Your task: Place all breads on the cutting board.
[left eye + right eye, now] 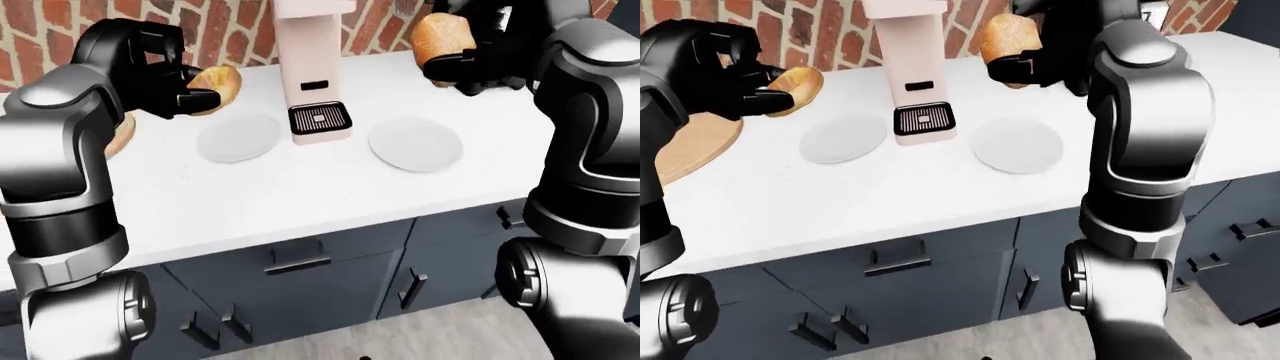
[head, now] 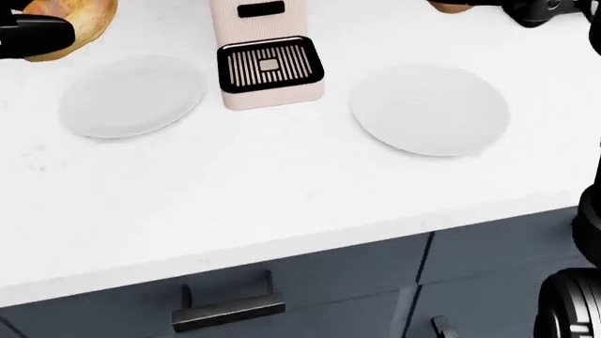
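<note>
My left hand is shut on a golden bagel and holds it above the white counter, left of the left plate. My right hand is shut on a brown bread roll, raised above the counter at the upper right. The wooden cutting board lies at the counter's left end, partly hidden by my left arm. In the head view only the bagel's edge shows at the top left.
A pale pink coffee machine stands in the middle against the brick wall. Two empty white plates lie on either side of it. Dark cabinet doors with handles are below the counter.
</note>
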Motion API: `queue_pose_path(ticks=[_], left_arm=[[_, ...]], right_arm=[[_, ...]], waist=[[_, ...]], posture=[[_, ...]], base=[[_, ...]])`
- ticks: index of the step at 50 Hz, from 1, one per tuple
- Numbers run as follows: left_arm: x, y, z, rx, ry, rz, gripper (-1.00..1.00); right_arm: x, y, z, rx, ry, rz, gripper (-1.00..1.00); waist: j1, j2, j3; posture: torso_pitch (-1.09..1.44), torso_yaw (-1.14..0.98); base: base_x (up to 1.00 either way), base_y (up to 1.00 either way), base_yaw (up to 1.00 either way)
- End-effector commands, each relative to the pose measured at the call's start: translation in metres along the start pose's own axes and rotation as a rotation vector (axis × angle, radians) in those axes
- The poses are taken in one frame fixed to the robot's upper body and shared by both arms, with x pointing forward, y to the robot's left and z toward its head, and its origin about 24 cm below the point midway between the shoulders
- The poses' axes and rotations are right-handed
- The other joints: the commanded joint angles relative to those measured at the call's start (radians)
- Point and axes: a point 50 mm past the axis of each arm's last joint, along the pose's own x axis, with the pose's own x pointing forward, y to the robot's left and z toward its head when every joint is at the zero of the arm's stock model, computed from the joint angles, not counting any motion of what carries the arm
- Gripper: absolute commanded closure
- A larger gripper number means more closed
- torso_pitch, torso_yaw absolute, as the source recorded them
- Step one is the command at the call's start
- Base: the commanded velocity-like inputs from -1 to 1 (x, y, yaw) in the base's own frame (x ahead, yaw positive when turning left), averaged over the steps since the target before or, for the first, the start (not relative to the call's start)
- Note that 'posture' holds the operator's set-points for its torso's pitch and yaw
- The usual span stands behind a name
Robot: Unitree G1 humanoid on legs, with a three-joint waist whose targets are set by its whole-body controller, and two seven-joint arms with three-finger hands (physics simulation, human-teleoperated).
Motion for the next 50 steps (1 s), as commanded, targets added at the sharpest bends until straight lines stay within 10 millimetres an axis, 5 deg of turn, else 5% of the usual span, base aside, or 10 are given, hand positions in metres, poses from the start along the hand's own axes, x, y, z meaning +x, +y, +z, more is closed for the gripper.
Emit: queue_pose_path(ticks=[1, 2, 13, 18, 23, 30, 34, 37, 44, 50], left_arm=[[-0.007, 0.008, 0.015, 0.014, -0.074, 0.035, 1.0], [-0.007, 0.007, 0.014, 0.016, -0.072, 0.033, 1.0], [-0.003, 0.004, 0.019, 0.015, -0.078, 0.022, 1.0], [-0.004, 0.003, 0.017, 0.015, -0.075, 0.021, 1.0], [-0.004, 0.002, 0.017, 0.011, -0.075, 0.019, 1.0], [-0.005, 0.002, 0.014, 0.01, -0.073, 0.018, 1.0], [-0.006, 0.001, 0.013, 0.009, -0.072, 0.013, 1.0], [-0.006, 0.001, 0.011, 0.01, -0.07, 0.013, 1.0], [-0.003, -0.001, 0.013, 0.009, -0.07, 0.009, 1.0], [-0.004, -0.001, 0.014, 0.007, -0.072, 0.007, 1.0]], right_arm=[[-0.006, 0.0, 0.015, -0.004, -0.077, 0.0, 1.0], [-0.005, 0.0, 0.014, -0.005, -0.074, 0.001, 1.0], [-0.006, -0.003, 0.016, -0.005, -0.075, -0.004, 1.0], [-0.006, -0.003, 0.013, -0.001, -0.074, -0.008, 1.0], [-0.006, -0.002, 0.012, 0.002, -0.071, -0.003, 1.0], [-0.006, -0.001, 0.01, 0.009, -0.073, -0.002, 1.0], [-0.006, -0.001, 0.006, 0.011, -0.067, -0.004, 1.0], [-0.006, -0.001, 0.005, 0.011, -0.063, -0.006, 1.0], [-0.005, -0.003, 0.007, 0.012, -0.066, -0.009, 1.0], [-0.006, -0.002, 0.006, 0.012, -0.066, -0.008, 1.0]], waist=[[0.005, 0.053, -0.065], [0.02, -0.02, -0.044], [0.04, -0.134, -0.07], [0.032, -0.099, -0.06], [0.012, 0.026, -0.092], [0.015, -0.066, -0.032], [0.023, -0.064, -0.069], [0.03, -0.092, -0.027], [0.058, -0.18, -0.044], [0.054, -0.12, -0.066]], posture=[[0.0, 0.0], [0.0, 0.0], [0.0, 0.0], [0.0, 0.0], [0.0, 0.0], [0.0, 0.0], [0.0, 0.0], [0.0, 0.0], [0.0, 0.0], [0.0, 0.0]], base=[[0.0, 0.19, 0.0], [0.0, 0.35, 0.0], [0.0, 0.4, 0.0], [0.0, 0.36, 0.0], [0.0, 0.35, 0.0], [0.11, 0.25, 0.0], [0.06, 0.0, 0.0], [0.55, 0.01, 0.0], [0.59, 0.01, 0.0], [0.55, 0.0, 0.0]])
